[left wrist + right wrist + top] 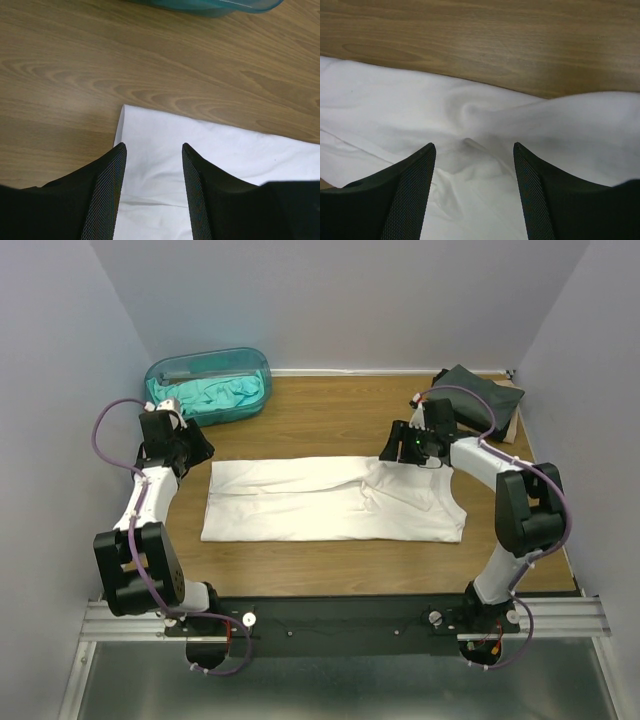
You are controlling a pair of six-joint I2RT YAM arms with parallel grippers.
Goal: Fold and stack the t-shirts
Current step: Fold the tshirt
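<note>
A white t-shirt (335, 500) lies folded lengthwise into a long band across the middle of the wooden table. My left gripper (200, 452) is open and empty, hovering at the shirt's far left corner (165, 135). My right gripper (392, 452) is open and empty above the wrinkled far edge of the shirt (470, 125) near its right end. A teal t-shirt (215, 395) lies crumpled in the tub at the back left. A dark charcoal folded shirt (480, 392) lies at the back right.
The translucent teal plastic tub (250, 358) stands at the back left; its rim shows in the left wrist view (215, 6). A brown board (508, 418) lies under the dark shirt. Grey walls close in the table on three sides.
</note>
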